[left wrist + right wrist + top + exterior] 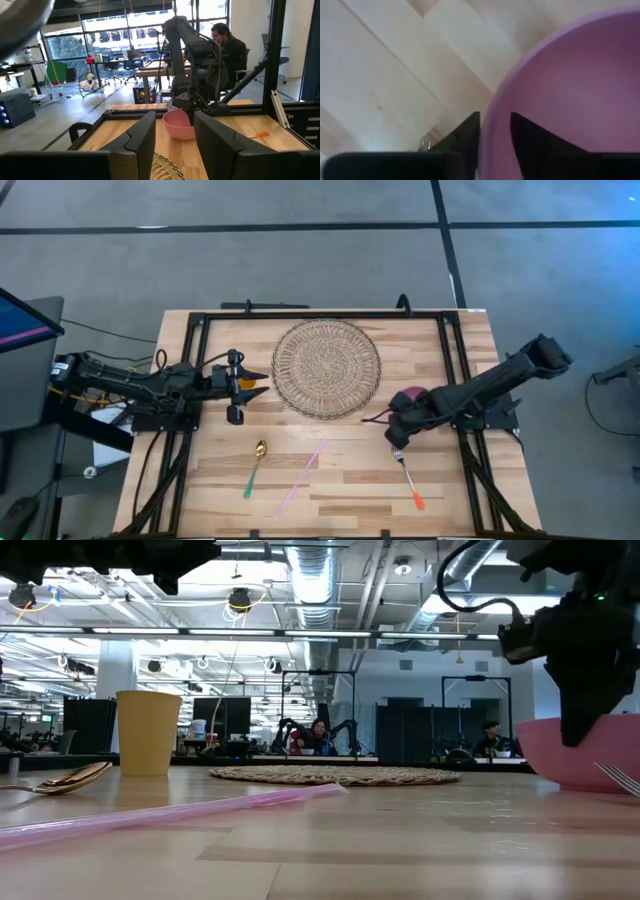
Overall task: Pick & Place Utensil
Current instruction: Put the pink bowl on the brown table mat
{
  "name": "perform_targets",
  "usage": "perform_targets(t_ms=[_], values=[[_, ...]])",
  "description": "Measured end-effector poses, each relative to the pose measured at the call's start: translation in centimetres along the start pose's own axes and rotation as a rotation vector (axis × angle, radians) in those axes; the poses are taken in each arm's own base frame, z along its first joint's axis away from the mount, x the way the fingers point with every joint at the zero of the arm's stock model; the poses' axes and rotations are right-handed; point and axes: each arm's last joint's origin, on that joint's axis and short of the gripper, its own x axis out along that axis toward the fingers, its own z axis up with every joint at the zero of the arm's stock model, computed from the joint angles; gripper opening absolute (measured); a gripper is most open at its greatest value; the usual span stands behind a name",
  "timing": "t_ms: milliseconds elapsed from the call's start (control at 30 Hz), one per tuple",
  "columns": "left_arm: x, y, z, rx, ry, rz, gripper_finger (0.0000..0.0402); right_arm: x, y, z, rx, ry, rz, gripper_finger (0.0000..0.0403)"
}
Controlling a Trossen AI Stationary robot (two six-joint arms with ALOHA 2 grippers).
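A pink bowl (411,397) stands on the table right of centre, also seen in the low view (565,755) and the left wrist view (178,125). My right gripper (396,427) is at its near-left rim, closing on it (495,135). An orange-handled fork (408,478) lies on the table just nearer; its tines show in the right wrist view (425,144). A gold spoon with a green handle (255,465) and a pink straw (303,473) lie flat near the near edge. My left gripper (240,386) hangs open left of the mat, above a yellow cup (148,732), touching nothing. My right gripper straddles the pink bowl's rim (489,131), not yet holding it, one finger (467,132) outside the wall and the other (535,140) inside the hollow. The fingers come from above, slanting down. In the low view the bowl looks upright, with its base on the table.
A round woven placemat (327,367) lies flat at the far middle of the table. A black frame (320,314) runs round the table's edges. Bare wood lies between mat and utensils. People sit in the room beyond.
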Motion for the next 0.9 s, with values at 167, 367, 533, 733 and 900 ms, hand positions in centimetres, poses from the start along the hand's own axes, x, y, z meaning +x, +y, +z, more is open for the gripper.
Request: perform_targets(t_ms=[167, 367, 533, 733, 900], values=[[0.0, 0.0, 0.0, 0.0, 0.0, 0.0, 0.0135, -0.1, -0.1, 0.1, -0.017, 0.023, 0.008, 0.0013], [0.0, 0.0, 0.0, 0.0, 0.0, 0.0, 0.0135, -1.6, 0.7, 0.9, -0.048, -0.015, 0.073, 0.0017], [0.0, 0.0, 0.0, 0.0, 0.0, 0.0, 0.0135, -3.5, 2.6, 2.7, -0.193, -0.164, 0.156, 0.0006], [0.0, 0.0, 0.0, 0.001, 0.0, 0.0, 0.0135, -4.4, 5.5, 5.8, -0.383, -0.461, 0.337, 0.0003], [0.2, -0.1, -0.1, 0.003, 0.009, -0.001, 0.0135, -3.1, 7.8, 8.7, -0.536, -0.517, 0.361, 0.0002]])
